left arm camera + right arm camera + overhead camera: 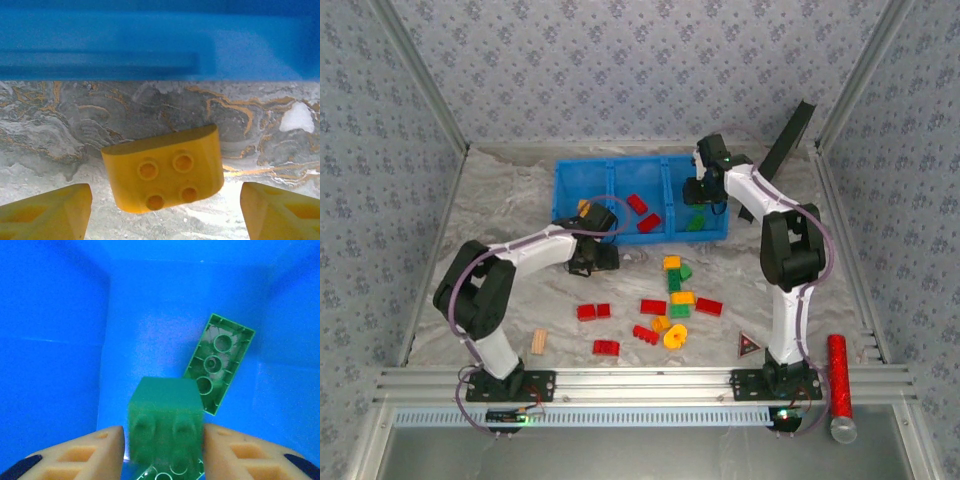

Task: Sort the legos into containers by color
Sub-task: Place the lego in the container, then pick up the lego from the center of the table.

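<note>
My left gripper (166, 186) is open in front of the blue bin's (150, 45) near wall. A yellow lego (162, 170) with four studs sits between the wide-spread fingers and touches neither. From the top view this gripper (588, 212) is at the bin's (620, 172) front left. My right gripper (162, 432) hangs inside the right compartment, open. A blurred green lego (166, 415) sits between its fingers, with a thin gap on the left side. Two other green legos (220, 362) lie on the floor below. The middle compartment holds red legos (642, 210).
Loose red (653, 306), yellow (682, 297) and green (680, 311) legos and a yellow ring (675, 338) lie on the marble table before the bin. A tan wooden block (538, 341) and a dark triangle (748, 347) sit near the front rail. A red cylinder (839, 385) lies far right.
</note>
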Robot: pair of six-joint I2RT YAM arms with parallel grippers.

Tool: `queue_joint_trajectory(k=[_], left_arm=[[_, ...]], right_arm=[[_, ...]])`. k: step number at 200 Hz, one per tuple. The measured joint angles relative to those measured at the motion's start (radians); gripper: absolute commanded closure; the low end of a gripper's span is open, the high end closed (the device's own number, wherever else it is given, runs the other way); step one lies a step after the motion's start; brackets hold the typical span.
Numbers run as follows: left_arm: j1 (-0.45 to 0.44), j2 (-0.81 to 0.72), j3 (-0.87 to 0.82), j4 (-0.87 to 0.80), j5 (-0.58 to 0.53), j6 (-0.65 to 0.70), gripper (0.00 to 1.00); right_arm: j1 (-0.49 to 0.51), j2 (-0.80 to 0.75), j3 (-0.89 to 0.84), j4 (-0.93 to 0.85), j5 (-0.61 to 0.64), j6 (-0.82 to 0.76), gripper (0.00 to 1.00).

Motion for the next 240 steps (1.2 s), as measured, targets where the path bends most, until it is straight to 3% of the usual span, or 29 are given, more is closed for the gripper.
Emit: queue_joint_trajectory(k=[132,240], left_arm=[[0.006,0.087,0.040,0.013,-0.008,-0.096,0.24],[0.000,0.089,0.034,0.008,-0.044,-0.140,0.42]], right_arm=[[0.000,-0.007,-0.009,0.010,-0.022,-0.034,0.51],[0.000,-0.158,-0.128,0.024,-0.025,-0.037,0.49]])
